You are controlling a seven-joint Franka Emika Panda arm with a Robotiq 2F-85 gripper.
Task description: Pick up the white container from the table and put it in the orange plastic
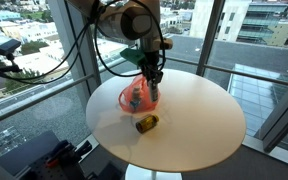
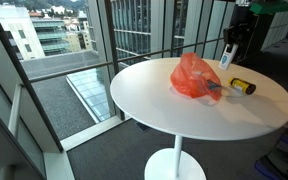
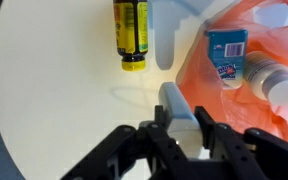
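Wrist view: the white container point(image 3: 174, 98) is seen clamped in the jaws of the gripper point(image 3: 181, 120), held over the tabletop point(image 3: 54, 100) at the edge of the orange plastic bag point(image 3: 246, 120). A blue carton point(image 3: 227, 55) and a white bottle point(image 3: 272, 80) are shown inside the bag, contents only partly made out in the exterior views. If released here, the container could be dropped on the bag's rim or outside it, since the opening lies off to one side.

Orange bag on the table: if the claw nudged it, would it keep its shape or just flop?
Probably flop: the orange bag looks thin, crinkled and slumped on the table. It likely drags rather than slides cleanly, since a carton and bottle weigh it down.
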